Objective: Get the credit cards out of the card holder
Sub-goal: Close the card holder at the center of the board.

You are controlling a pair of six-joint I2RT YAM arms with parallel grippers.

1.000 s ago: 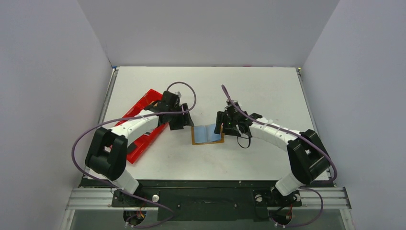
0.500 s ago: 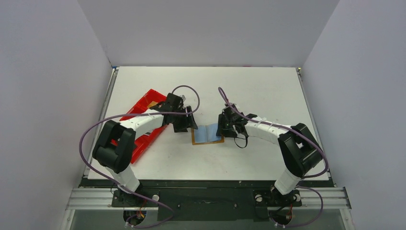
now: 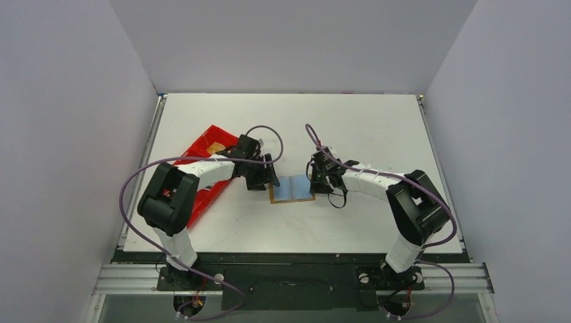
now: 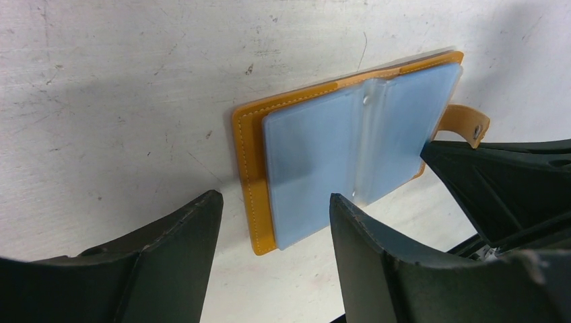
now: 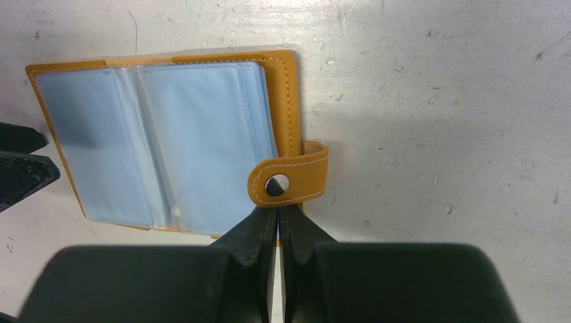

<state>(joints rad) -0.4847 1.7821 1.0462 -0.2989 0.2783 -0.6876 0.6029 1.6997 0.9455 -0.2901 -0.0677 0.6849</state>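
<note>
Both tools just crept in on the open card holder [image 3: 292, 188] on the surface [image 3: 350, 128], cards [image 5: 195, 141] still inside: left tool [image 4: 273, 198] spread wide at its edge, right tool [image 5: 278, 215] clenched by the snap tab [image 5: 288, 182], maybe nipping it, so pulling looks next.

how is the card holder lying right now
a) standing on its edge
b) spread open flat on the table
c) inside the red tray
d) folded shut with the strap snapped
b: the card holder lies spread open on the table, the pale blue plastic sleeves face up, and its snap strap is undone at the side.
</note>
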